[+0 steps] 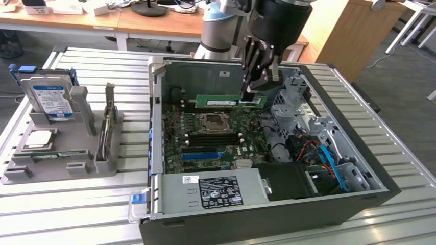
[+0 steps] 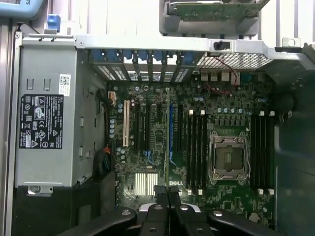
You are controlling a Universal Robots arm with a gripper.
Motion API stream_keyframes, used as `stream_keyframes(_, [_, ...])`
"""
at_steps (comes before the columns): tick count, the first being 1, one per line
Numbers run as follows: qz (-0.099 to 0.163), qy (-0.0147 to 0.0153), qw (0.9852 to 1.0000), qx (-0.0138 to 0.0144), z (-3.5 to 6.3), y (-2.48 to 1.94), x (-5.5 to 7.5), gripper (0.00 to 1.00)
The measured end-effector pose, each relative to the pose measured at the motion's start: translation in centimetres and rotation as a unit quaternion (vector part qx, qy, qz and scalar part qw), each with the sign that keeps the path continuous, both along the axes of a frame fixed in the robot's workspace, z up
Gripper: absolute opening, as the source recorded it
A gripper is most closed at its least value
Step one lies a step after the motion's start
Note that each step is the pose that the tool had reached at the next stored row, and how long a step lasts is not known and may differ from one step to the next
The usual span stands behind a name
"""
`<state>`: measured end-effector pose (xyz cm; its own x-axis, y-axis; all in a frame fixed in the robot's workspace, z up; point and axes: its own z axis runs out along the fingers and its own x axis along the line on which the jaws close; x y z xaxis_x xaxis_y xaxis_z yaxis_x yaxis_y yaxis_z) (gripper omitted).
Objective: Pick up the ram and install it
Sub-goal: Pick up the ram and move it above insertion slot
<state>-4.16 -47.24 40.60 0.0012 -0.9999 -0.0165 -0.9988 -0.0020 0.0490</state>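
The ram [image 1: 228, 101], a slim green stick with a white sticker, hangs level above the motherboard [image 1: 204, 148] inside the open computer case [image 1: 354, 153]. My gripper [image 1: 250, 94] is shut on the ram's end at the exterior view's right. In the wrist view the gripper [image 2: 168, 192] looks straight down on the board. A thin edge-on strip that looks like the ram [image 2: 167, 137] runs away from the fingertips. Black memory slots [image 1: 214, 137] lie beside the processor socket [image 1: 212, 122], below the held stick. In the wrist view the slots [image 2: 194, 147] flank the socket [image 2: 227, 157].
A grey power supply [image 1: 218, 190] fills the case's near end, with cables and drive cages [image 1: 320, 153] at the exterior view's right. Left of the case, a grey holder [image 1: 68, 158] carries a hard drive [image 1: 51, 97], a processor [image 1: 40, 139] and an upright expansion card [image 1: 109, 122].
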Motion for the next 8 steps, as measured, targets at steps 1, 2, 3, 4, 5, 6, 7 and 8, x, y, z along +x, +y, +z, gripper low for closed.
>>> stream_keyframes(1, [0.000,0.0000,1.0000,0.0000,0.00,0.00,0.00,0.12])
stream_keyframes(2, [0.000,0.0000,1.0000,0.0000,0.00,0.01,0.00,0.12])
stream_keyframes(3, [0.000,0.0000,1.0000,0.0000,0.00,0.04,0.00,0.12])
stream_keyframes(4, [0.000,0.0000,1.0000,0.0001,-0.01,0.13,0.00,0.12])
stream_keyframes(5, [0.000,0.0000,1.0000,0.0001,-0.02,0.24,0.00,0.12])
stream_keyframes(6, [0.000,0.0000,1.0000,0.0000,-0.03,0.38,0.00,0.12])
stream_keyframes(7, [0.000,0.0000,1.0000,0.0000,-0.04,0.54,0.00,0.12])
stream_keyframes(8, [0.000,-0.0001,1.0000,0.0000,-0.06,0.69,0.00,0.12])
